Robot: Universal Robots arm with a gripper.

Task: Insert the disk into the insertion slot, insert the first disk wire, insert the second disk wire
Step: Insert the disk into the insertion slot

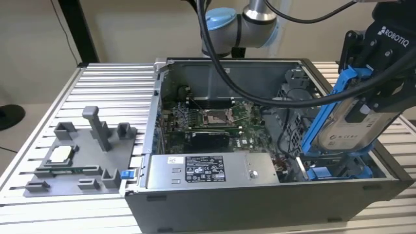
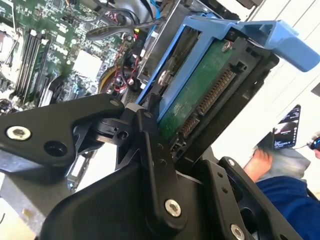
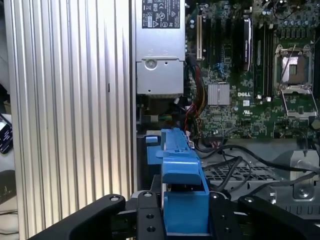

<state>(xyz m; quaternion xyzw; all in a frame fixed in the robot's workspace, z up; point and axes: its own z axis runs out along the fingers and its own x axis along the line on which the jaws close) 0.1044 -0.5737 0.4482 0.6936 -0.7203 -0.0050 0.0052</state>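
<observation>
Exterior view: gripper [image 1: 375, 100] clamped on disk [image 1: 348, 124], held tilted just above slot [image 1: 334, 171] at case's [image 1: 260, 204] corner, exterior view's right; not yet seated. Second wrist view: jaws shut on disk [image 2: 197, 95], green board and connector edge showing. First wrist view: disk [image 3: 181, 165] pinched between fingers [image 3: 218, 215]; slot [image 3: 151, 142] beyond. Prob. best: square disk w/ slot's blue rails, take out tilt, stay clear of cables [image 3: 235, 160], ease in w/o forcing.

Above the open dark-grey metal computer case [image 1: 260, 197], the silver cylindrical arm joint [image 1: 255, 33] wears a round pale-blue cap [image 1: 218, 19]. Thick black cables [image 1: 209, 48] run beside it. The matte black angular gripper [image 1: 370, 97] bears white lettering, and silver screw heads [image 2: 172, 207] show in the second wrist view.
</observation>
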